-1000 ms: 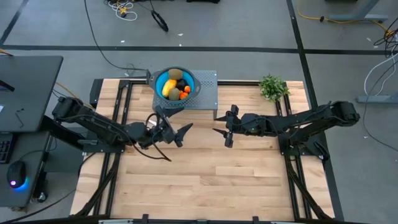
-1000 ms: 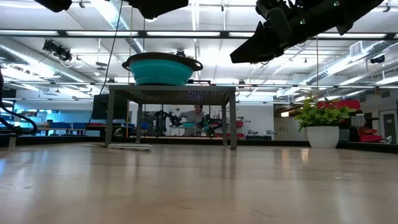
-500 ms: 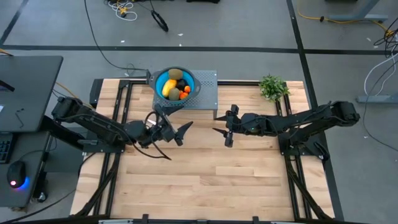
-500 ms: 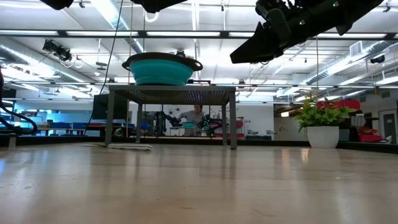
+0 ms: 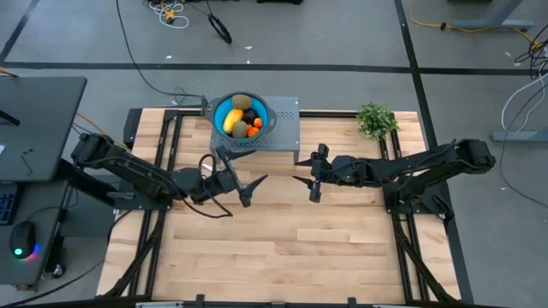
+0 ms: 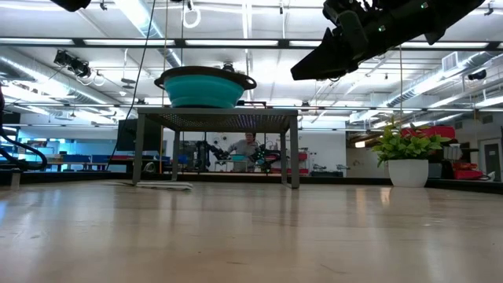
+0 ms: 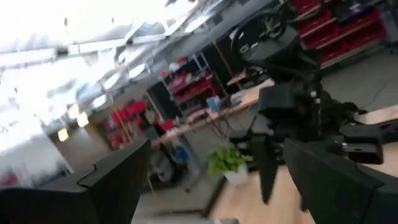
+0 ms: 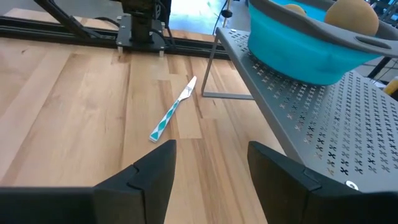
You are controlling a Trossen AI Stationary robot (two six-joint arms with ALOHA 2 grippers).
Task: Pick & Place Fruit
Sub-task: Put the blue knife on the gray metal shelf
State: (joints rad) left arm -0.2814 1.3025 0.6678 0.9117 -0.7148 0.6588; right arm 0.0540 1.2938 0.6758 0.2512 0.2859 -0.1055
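The fruit lies in a blue bowl (image 5: 240, 115) on a grey perforated stand (image 5: 281, 128) at the table's far edge: a yellow oblong (image 5: 233, 121), an olive-brown oval (image 5: 242, 103), a dark ball (image 5: 250, 116) and orange pieces (image 5: 255, 126). My left gripper (image 5: 245, 176) hangs open above the table just near of the stand, its fingers empty. My right gripper (image 5: 301, 178) hangs open to the right of it, facing it, fingers (image 8: 152, 171) empty. In the right wrist view the bowl (image 8: 305, 50) and an oval fruit (image 8: 351, 15) show.
A blue-handled knife (image 8: 171, 115) lies on the wood beside the stand's leg (image 8: 208, 65). A potted green plant (image 5: 375, 120) stands at the far right. The wooden tabletop (image 5: 282, 248) stretches toward the near edge. A person shows far off in the room (image 6: 250, 145).
My left gripper has rolled about the line it points along while staying in place; its fingers stand turned in the high view and its dark shape has left the top of the low view. It stays open.
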